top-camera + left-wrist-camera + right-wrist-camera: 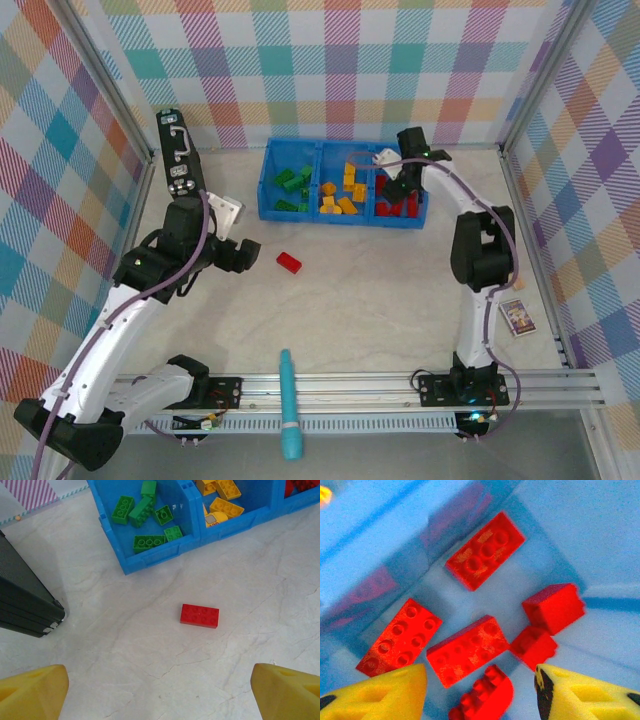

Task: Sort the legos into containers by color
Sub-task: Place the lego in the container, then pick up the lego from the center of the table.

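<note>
While the left end effector (160,692) hangs wide open over the bench (100,650), one red lego (199,615) lies alone in front of it, near the blue tray (340,216). In the tray, green legos (142,510) lie in the left compartment and yellow legos (225,502) in the middle one. The right end effector (480,690) is over the right compartment, fingers apart and holding nothing, with red legos (467,650) beneath it.

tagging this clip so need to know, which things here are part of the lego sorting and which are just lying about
Job: loose red lego; blue tray; green legos, yellow legos, red legos in its compartments.
Lying about: black case; small card; teal tool.
</note>
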### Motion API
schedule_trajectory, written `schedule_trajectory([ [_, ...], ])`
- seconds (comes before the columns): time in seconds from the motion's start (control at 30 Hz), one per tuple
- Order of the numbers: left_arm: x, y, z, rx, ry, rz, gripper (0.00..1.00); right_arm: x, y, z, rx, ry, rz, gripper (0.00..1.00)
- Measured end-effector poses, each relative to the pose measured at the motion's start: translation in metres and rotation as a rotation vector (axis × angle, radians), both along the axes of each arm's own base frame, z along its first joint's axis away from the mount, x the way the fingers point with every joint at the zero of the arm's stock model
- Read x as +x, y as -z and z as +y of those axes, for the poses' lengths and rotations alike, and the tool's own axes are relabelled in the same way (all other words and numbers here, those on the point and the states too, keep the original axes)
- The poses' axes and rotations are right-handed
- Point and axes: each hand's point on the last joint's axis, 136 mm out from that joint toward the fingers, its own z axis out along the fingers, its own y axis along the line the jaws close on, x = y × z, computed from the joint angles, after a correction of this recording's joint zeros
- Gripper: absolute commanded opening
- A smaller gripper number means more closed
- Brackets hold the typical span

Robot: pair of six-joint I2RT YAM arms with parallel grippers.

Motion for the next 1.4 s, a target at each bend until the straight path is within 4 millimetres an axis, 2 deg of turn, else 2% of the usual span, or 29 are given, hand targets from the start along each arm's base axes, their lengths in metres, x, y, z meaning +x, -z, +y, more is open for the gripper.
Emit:
schedule_trajectory([
  [0.13,0.001,0.002,-0.001,0.001,0.003,0.008,0.94,-0.011,-0.044,0.016,0.015,-0.032,-0.089,0.6],
  [0.23,0.003,0.005,-0.002,0.005,0.004,0.018,0.94,-0.04,-0.057,0.055,0.002,-0.115,-0.126,0.6],
  [0.33,0.007,0.01,-0.005,0.008,0.007,0.034,0.94,-0.079,-0.048,0.115,-0.013,-0.237,-0.111,0.6],
  [0.4,0.01,0.011,-0.006,0.008,0.011,0.032,0.94,-0.105,-0.035,0.153,-0.009,-0.303,-0.081,0.6],
  [0.5,0.013,0.007,-0.008,0.006,0.016,0.012,0.94,-0.14,-0.017,0.198,-0.001,-0.378,-0.04,0.62],
  [0.6,0.016,0.004,-0.009,0.003,0.019,-0.005,0.94,-0.162,0.004,0.225,0.005,-0.394,0.011,0.65],
  [0.77,0.013,0.005,-0.007,0.002,0.021,-0.028,0.95,-0.178,0.037,0.255,0.05,-0.351,0.093,0.65],
  [0.93,0.01,0.008,-0.005,0.008,0.022,-0.035,0.95,-0.179,0.053,0.275,0.093,-0.283,0.127,0.68],
  [1.13,0.011,0.006,-0.003,0.016,0.018,-0.058,0.96,-0.173,0.059,0.288,0.142,-0.211,0.139,0.73],
  [1.4,0.011,0.009,-0.001,0.026,0.012,-0.052,0.96,-0.177,0.071,0.291,0.144,-0.176,0.156,0.8],
])
